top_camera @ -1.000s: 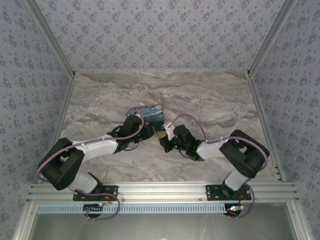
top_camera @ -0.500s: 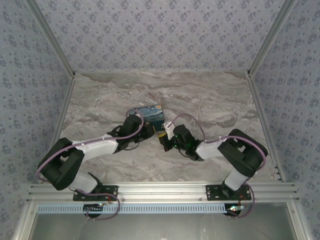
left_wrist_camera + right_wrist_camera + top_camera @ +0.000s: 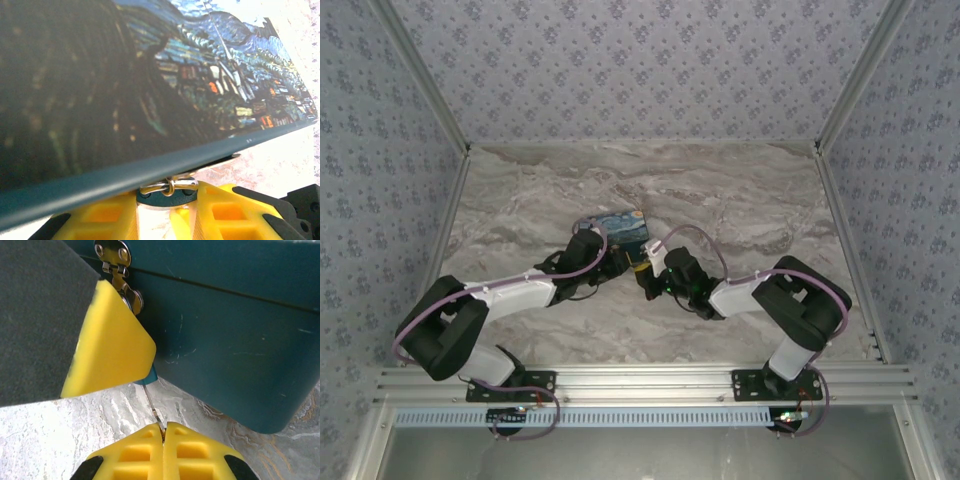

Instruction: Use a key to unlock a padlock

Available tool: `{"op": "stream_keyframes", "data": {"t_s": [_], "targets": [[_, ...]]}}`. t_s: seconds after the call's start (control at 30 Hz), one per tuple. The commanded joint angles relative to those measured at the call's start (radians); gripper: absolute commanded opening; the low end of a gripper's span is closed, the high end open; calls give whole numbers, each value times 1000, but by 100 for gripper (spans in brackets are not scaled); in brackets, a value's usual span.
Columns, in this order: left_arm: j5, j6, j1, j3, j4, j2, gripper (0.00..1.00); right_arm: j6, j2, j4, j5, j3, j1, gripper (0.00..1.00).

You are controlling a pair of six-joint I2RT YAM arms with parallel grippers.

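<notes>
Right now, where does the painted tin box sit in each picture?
Top external: painted tin box mid-picture, on the marble table.
Left wrist: its starry lid spans the upper picture.
Right wrist: its teal side, upper right.
Shared landmark: the marble table.

Tiny teal-blue padlock (image 3: 150,375), thin silvery shackle: hangs at the hasp on the dark-teal tin box's front wall, mid-table. Slender silvery key (image 3: 155,407): tip meets the padlock's underside.
</notes>
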Motion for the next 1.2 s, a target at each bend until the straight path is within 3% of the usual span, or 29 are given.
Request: {"op": "stream_keyframes", "data": {"t_s": [0.0,1.17], "targets": [[11,-8,-11,40,58,-30,26,-12,17,35,8,23,8,0],[19,-61,-14,33,97,-36,25,42,-2,172,41,-34,4,0]]}}
